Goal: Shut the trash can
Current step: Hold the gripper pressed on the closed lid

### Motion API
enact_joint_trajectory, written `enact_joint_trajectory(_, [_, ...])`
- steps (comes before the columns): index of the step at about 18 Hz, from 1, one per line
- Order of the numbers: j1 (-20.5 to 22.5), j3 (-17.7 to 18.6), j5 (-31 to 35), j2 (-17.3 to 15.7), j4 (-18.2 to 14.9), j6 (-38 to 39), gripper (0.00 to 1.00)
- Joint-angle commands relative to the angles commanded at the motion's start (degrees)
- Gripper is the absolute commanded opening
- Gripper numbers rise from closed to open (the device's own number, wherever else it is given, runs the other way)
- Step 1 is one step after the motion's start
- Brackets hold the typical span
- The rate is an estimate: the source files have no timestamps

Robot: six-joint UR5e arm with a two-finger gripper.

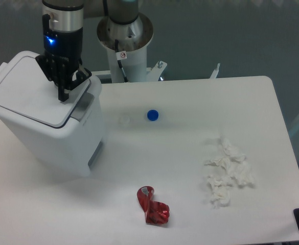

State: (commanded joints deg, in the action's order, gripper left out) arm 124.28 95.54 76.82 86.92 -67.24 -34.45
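Note:
The trash can (42, 132) is a large boxy white bin on the left of the table. Its flat white lid (26, 92) lies down on the rim, with a grey latch panel (85, 104) at the right edge. My gripper (63, 96) points down over the right part of the lid, close to the latch panel. Its black fingers (62, 92) are together and hold nothing. The fingertips sit at or just above the lid surface; I cannot tell whether they touch it.
A blue bottle cap (152, 115) lies mid-table. A crumpled red wrapper (153, 206) lies near the front edge. Crumpled white tissue (227, 172) lies at the right. The robot base (124, 38) stands behind the table. A small clear cap (123, 120) lies beside the bin.

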Motion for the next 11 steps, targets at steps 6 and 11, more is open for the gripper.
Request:
enact_joint_trajectory(6, [0.0, 0.0, 0.0, 0.0, 0.0, 0.0, 0.07])
enact_joint_trajectory(11, [0.0, 0.0, 0.0, 0.4, 0.0, 0.0, 0.07])
